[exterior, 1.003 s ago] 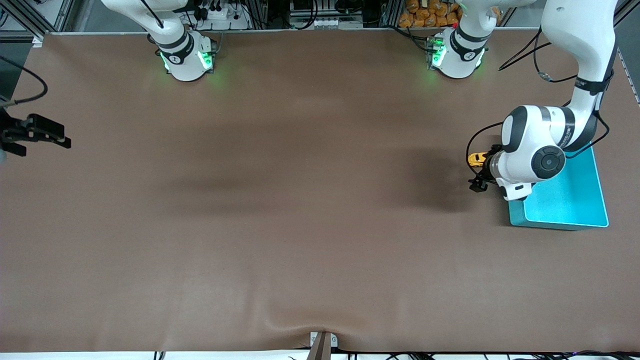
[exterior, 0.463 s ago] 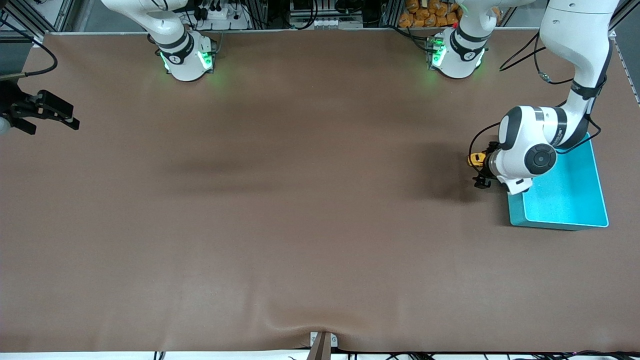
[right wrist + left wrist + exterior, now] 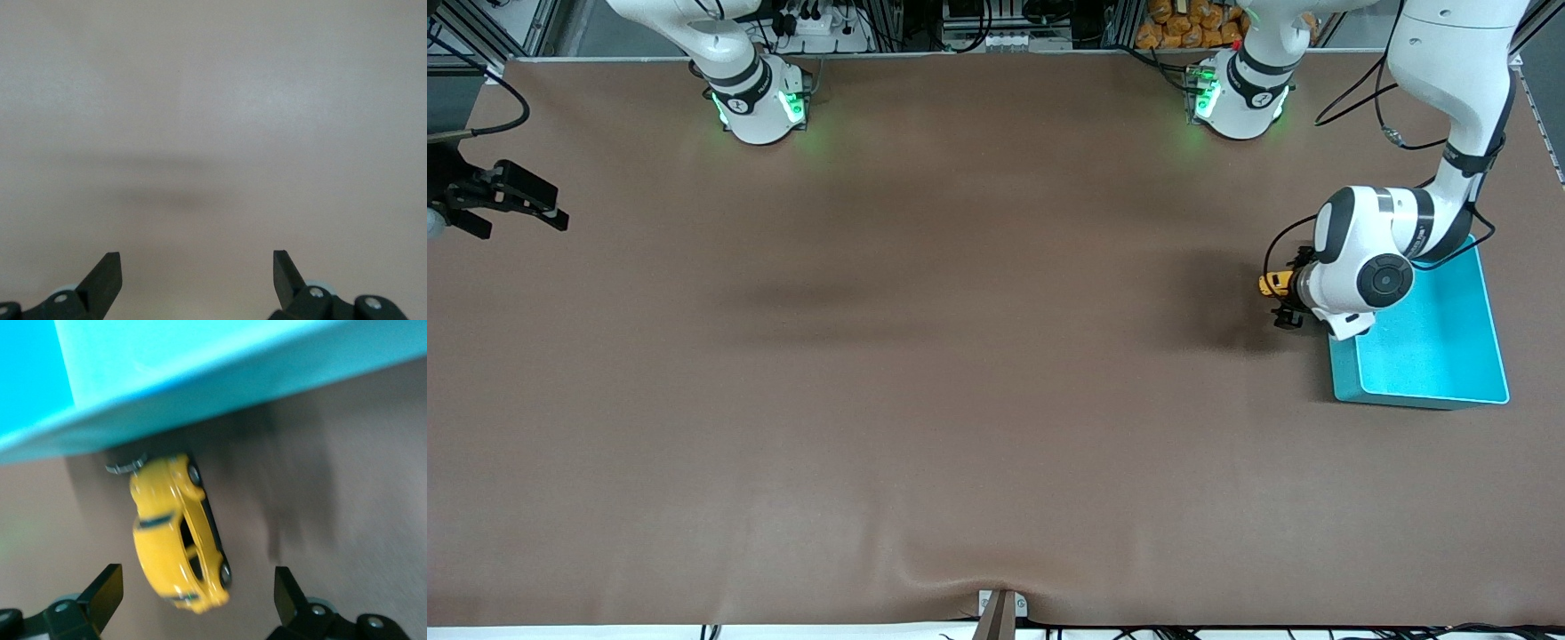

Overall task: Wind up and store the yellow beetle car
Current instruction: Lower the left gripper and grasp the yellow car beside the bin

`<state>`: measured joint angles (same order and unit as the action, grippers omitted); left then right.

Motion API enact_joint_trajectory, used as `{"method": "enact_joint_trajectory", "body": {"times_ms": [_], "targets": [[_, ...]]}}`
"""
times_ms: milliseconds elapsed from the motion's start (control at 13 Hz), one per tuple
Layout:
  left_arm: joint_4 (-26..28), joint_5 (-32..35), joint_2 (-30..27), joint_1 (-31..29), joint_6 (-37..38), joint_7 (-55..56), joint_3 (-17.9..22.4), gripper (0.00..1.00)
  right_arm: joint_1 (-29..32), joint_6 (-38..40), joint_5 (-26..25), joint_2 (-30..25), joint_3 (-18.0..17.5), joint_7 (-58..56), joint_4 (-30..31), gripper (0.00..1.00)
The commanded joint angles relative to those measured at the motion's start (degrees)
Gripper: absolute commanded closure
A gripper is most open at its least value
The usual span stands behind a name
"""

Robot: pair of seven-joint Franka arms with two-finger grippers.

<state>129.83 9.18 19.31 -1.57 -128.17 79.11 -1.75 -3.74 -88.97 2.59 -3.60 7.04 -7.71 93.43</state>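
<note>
The yellow beetle car (image 3: 1274, 283) sits on the brown table, close beside the turquoise bin (image 3: 1432, 351), on the side toward the right arm's end. In the left wrist view the car (image 3: 177, 533) lies just outside the bin's wall (image 3: 200, 400). My left gripper (image 3: 1286, 293) is low over the car and open. The car's near end lies between its spread fingers (image 3: 107, 593), which do not touch it. My right gripper (image 3: 551, 213) is open and empty over the table's edge at the right arm's end, and it waits there.
The bin holds nothing that I can see; the left arm's wrist covers one corner of it. The brown table cover (image 3: 960, 356) has a wrinkle at its edge nearest the camera. The right wrist view shows only bare table (image 3: 213, 133).
My left gripper has shifted slightly toward the car and the robots' bases. My right gripper moved toward the robots' side of the table a second ago and has held still since.
</note>
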Motion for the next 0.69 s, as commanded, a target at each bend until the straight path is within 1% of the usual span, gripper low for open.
{"method": "enact_joint_trajectory", "body": {"times_ms": [0, 77, 154, 232, 463, 617], "targets": [[2.3, 2.5, -1.9, -0.5, -0.9, 1.3, 0.7, 0.0, 4.5, 0.6, -0.7, -1.2, -4.8, 0.7, 0.2, 0.0], [2.5, 2.5, -2.1, -0.6, -0.9, 1.2, 0.7, 0.0, 7.7, 0.8, -0.7, -1.2, -7.7, 0.5, -0.4, 0.0], [2.6, 2.5, -2.1, -0.6, -0.9, 1.3, 0.7, 0.0, 8.7, 1.2, -0.7, -1.2, -8.6, 0.5, -0.4, 0.0], [2.8, 2.5, -2.1, -0.5, -0.9, 1.3, 0.7, 0.0, 8.7, 1.4, -0.7, -1.3, -8.7, 0.5, -0.5, 0.0], [3.6, 2.5, -2.1, -0.5, -0.9, 1.6, 0.7, 0.0, 7.4, 2.7, -1.2, -1.2, -7.7, 0.5, -1.8, 0.0], [3.6, 2.5, -2.1, -0.5, -1.1, 2.0, 0.7, 0.0, 5.2, 2.8, -1.3, -1.2, -5.2, 0.5, -1.8, 0.0]]}}
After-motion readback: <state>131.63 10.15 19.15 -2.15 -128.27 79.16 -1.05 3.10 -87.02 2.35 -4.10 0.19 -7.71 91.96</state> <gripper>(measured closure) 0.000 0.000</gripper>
